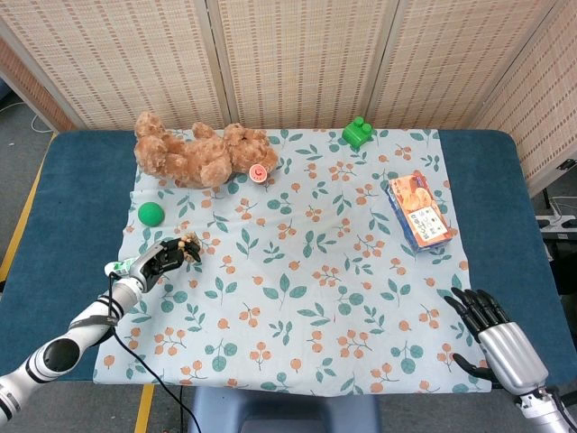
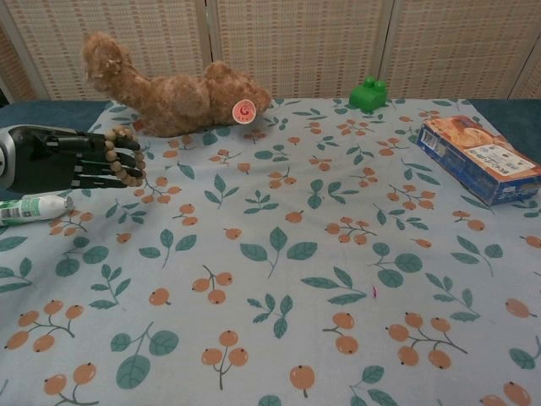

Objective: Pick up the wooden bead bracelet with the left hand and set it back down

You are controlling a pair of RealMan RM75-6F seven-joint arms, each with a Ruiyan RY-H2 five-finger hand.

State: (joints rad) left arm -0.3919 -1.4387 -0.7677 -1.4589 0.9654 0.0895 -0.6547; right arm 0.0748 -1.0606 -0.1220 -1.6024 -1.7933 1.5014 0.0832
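The left hand (image 2: 72,161) holds the wooden bead bracelet (image 2: 127,161): the bracelet is looped over the dark fingers (image 2: 106,159), which are extended roughly level toward the middle of the bench. In the head view the left hand (image 1: 162,260) and bracelet (image 1: 189,245) sit near the left edge of the flowered cloth (image 1: 297,271). Whether the bracelet touches the cloth cannot be determined.

A white tube (image 2: 34,209) lies on the cloth just below the left hand in the chest view.

The right hand (image 1: 491,334) is held above the near right corner of the cloth, fingers spread, holding nothing.

Other items on the bench (image 1: 81,180):
- Teddy bear (image 1: 198,153), lying at the far left.
- Green ball (image 1: 151,213), between the bear and the left hand.
- Green block (image 1: 357,133), at the far edge.
- Biscuit box (image 1: 418,211), near the right edge.
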